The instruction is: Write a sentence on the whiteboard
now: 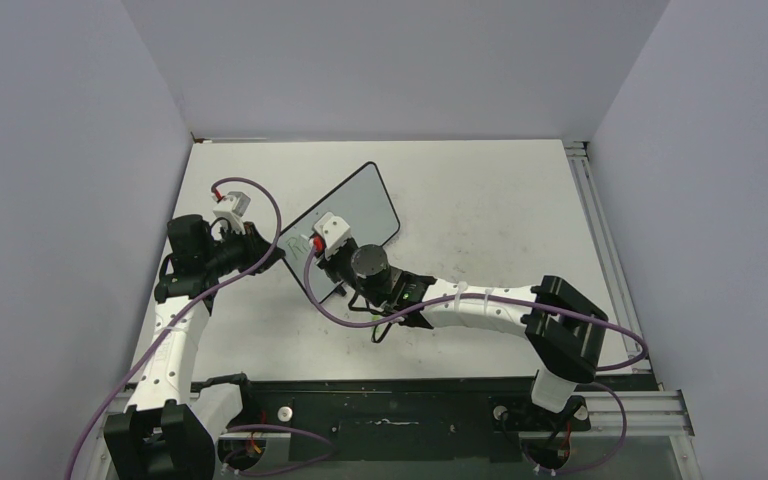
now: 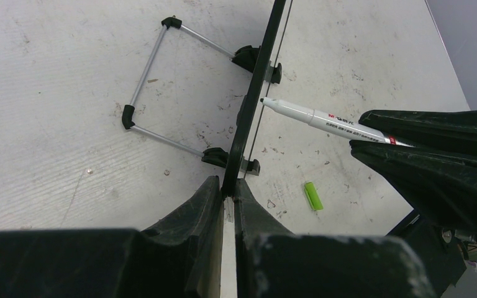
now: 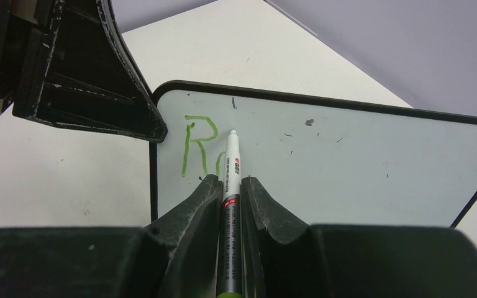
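Nearby, green cap [image 2: 311, 195] beside whiteboard [image 2: 251, 102]

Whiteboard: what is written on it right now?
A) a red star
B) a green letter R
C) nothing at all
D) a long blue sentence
B: the right wrist view shows a green R on the whiteboard, just left of the marker.

Lab: grey enclosure [image 1: 390, 60], alu rails [image 1: 600, 230]

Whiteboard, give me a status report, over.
Left gripper shut on whiteboard edge. Right gripper shut on marker, tip at board. Sentence: green R plus a started stroke. Nothing blocking; green cap lies on table.
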`<state>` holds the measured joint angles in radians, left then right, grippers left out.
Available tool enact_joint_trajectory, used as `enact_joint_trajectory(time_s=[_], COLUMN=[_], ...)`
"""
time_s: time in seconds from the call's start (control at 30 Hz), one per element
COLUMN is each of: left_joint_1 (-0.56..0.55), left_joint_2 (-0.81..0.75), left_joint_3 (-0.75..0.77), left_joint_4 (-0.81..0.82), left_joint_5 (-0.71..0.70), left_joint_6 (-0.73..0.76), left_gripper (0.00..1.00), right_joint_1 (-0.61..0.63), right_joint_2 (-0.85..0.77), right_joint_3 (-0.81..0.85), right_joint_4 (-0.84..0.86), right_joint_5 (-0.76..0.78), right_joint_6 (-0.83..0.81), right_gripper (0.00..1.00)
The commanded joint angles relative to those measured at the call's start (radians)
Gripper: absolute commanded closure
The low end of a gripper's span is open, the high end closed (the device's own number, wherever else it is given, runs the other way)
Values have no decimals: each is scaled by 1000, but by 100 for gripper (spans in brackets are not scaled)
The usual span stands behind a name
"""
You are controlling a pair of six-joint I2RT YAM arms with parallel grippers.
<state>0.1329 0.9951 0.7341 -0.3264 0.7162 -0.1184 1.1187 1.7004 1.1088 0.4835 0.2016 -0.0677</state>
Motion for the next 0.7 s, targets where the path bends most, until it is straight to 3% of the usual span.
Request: enact_joint_trajectory(time_s=[0.0, 0.67], left_joint_1=[4, 4], left_joint_2=[-19, -17], left_joint_3=[50, 50], left_joint_4=[27, 21], left_joint_5=[20, -1], left_joint_6=[-3, -4], left_gripper=[100, 100], right_joint_1=[-7, 5], right_joint_2=[21, -14], right_joint_3=[41, 16], right_joint_4=[63, 54], right_joint_5=[-14, 18], right_joint_6=[-6, -15], right_gripper=[95, 95])
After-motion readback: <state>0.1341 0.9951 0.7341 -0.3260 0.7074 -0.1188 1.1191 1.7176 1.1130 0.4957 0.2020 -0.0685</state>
